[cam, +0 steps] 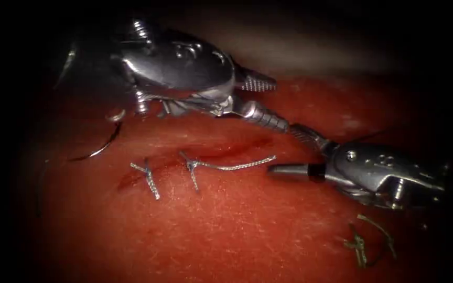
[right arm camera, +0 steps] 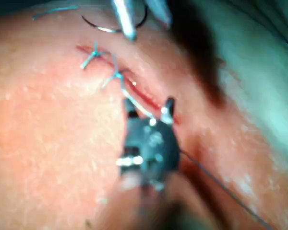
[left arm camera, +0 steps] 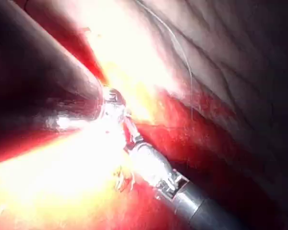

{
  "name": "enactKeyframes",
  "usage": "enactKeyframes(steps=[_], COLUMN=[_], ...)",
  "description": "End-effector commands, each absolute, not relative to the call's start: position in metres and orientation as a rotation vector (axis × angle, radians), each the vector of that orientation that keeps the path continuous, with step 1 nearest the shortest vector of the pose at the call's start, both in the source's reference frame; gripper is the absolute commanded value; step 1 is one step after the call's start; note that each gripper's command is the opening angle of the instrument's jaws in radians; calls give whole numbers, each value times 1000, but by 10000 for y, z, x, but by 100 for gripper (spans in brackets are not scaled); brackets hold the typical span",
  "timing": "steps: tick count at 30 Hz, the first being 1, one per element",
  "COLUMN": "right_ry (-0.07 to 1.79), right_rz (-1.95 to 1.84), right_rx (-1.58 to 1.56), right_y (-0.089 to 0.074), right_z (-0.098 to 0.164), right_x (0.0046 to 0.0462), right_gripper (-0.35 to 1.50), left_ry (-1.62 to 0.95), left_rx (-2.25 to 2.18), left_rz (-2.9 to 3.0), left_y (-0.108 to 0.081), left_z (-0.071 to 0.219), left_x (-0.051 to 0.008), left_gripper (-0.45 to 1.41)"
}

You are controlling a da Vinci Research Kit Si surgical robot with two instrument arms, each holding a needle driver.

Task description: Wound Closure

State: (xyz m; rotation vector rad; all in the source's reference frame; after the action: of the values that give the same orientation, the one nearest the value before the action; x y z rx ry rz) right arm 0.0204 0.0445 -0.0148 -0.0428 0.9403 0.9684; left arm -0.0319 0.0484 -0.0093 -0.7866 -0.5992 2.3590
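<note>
**So, both tools empty-handed, needle lying loose**

Left tool [cam: 280, 104] has its jaws spread, holding nothing. The right tool [cam: 280, 149] is spread too, one jaw on each side of the thread [cam: 232, 166] tail trailing from the second stitch [cam: 191, 169], not pinching it. The needle [cam: 100, 148] lies on the tissue [cam: 237, 230] off the cut's [cam: 226, 149] left end, with neither tool on it.

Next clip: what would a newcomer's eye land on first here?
Probably the two knotted stitches across the left part of the cut, the second trailing a long thread tail towards the right gripper, whose jaws stand open. Next, the curved needle lying free on the tissue, left of the cut.
</note>
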Motion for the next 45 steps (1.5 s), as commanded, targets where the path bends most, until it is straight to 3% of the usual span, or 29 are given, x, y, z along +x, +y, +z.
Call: enactKeyframes(steps=[1, 12, 18, 33, 36, 38, 42, 45], right_ry=[946, 897, 894, 881, 881, 881, 881, 880], right_rz=[964, 941, 941, 946, 946, 946, 946, 947], right_rx=[-35, -11, -11, -18, -18, -18, -18, -19], right_y=[441, 438, 438, 434, 434, 434, 434, 434], right_z=[-145, -151, -151, -148, -147, -147, -148, -148], right_x=[200, 165, 165, 177, 178, 178, 178, 179], right_gripper=[148, 148, 148, 148, 148, 148, 148, 148], left_ry=[-621, -641, -639, -701, -709, -720, -808, -837], left_rx=[-721, -547, -329, -304, -295, -293, -287, -326], left_rz=[2392, 2494, 2579, 2569, 2555, 2550, 2510, 2466], left_y=[470, 469, 468, 470, 470, 469, 467, 474], left_z=[-83, -47, -7, 52, 60, 61, 52, 32], left_x=[-331, -376, -370, -386, -380, -379, -376, -377], left_gripper=[60, 50, 52, 49, 28, 27, -35, -35])
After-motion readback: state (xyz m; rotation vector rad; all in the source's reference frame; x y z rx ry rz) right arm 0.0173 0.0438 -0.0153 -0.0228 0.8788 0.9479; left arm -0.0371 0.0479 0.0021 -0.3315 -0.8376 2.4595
